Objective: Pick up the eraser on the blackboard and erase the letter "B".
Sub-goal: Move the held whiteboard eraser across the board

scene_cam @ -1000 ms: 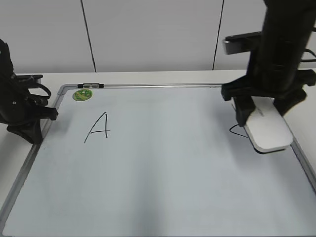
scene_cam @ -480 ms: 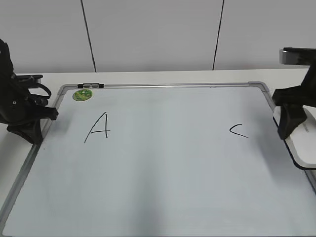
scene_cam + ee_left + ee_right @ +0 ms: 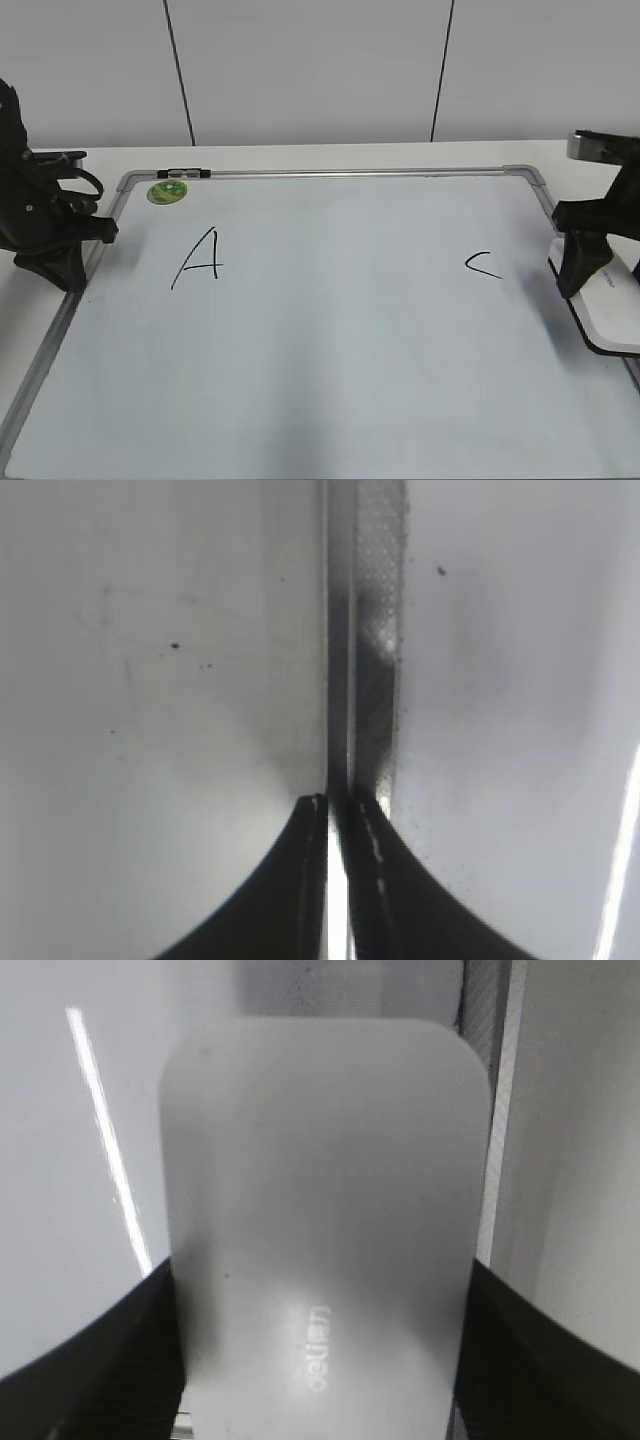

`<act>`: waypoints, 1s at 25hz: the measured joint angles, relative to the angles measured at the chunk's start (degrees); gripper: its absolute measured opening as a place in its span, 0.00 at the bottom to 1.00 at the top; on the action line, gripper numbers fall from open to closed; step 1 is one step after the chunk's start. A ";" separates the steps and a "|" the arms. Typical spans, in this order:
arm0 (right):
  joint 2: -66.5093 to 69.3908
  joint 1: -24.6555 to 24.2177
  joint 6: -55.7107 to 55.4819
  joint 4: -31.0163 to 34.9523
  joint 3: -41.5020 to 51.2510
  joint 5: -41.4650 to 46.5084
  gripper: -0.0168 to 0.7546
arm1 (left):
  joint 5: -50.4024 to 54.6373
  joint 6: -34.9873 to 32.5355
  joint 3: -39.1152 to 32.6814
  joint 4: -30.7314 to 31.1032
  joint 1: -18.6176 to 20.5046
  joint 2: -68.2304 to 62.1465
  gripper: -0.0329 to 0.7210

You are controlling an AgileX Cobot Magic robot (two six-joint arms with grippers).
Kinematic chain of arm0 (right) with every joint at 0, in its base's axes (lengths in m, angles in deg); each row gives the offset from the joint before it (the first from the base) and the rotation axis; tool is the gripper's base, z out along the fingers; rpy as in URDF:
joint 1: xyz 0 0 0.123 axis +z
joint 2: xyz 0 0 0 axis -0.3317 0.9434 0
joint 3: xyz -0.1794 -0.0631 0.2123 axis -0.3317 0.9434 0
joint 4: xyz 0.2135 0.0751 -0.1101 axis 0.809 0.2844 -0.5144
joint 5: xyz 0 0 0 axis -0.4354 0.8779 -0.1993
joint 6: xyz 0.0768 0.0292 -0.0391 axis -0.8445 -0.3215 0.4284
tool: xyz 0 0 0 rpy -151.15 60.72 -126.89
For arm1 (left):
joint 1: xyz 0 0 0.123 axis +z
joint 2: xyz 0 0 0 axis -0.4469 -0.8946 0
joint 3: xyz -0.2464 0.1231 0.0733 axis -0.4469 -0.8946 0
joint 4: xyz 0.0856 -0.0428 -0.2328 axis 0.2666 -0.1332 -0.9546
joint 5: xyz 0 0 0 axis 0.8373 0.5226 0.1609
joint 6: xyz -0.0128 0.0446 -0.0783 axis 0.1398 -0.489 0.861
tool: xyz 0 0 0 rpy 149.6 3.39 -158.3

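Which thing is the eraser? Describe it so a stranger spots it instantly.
Find the whiteboard and follow its right edge. There the right tool grips the eraser, a smooth white rounded block with a dark underside, unlike the flat marker letters nearby.

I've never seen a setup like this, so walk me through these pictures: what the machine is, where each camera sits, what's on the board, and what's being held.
This is a robot with two arms, each ending in a two-fingered gripper. The wide picture is taken from in front, looking down at a slant. The other two come from cameras on the arms' wrists.

On the table lies the blackboard, really a pale board in a grey frame, with a green sticker near its far left corner. A black "A" and a small "C" are written on it; no "B" shows.

The right gripper is clamped on the white eraser at the board's right edge. The left gripper sits shut over the left frame, holding nothing.
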 joint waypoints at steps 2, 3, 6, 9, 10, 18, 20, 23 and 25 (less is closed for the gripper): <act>0.04 0.00 0.00 0.00 0.00 -0.11 0.70 | 0.00 0.00 0.00 -0.03 0.00 0.00 0.09; 0.04 0.00 0.00 0.00 0.00 -0.11 0.70 | 0.00 0.00 0.00 -0.12 0.00 0.00 0.09; 0.26 0.00 0.00 0.00 0.00 -2.16 0.70 | 0.00 0.00 0.00 -0.12 0.00 0.00 0.09; 0.53 0.00 0.00 0.00 0.00 -3.93 0.70 | 0.00 0.00 0.00 -0.12 0.00 0.00 0.09; 1.24 0.00 0.00 -0.10 0.00 -5.43 0.70 | 0.00 0.00 0.00 -0.12 0.00 0.00 0.09; 6.79 0.00 0.07 -2.59 -4.00 -5.50 0.70 | 0.00 0.00 0.00 -0.12 0.00 0.00 0.09; 7.99 0.00 0.12 -3.86 -6.25 -4.61 0.70 | 0.00 0.00 0.00 -0.12 0.00 0.00 0.09; 8.64 0.00 0.21 -4.39 -8.56 -4.22 0.70 | 0.00 0.00 0.00 -0.12 0.00 0.00 0.09; 9.19 0.00 0.35 -4.48 -9.72 -3.97 0.70 | 0.00 0.00 0.00 -0.12 0.00 0.00 0.09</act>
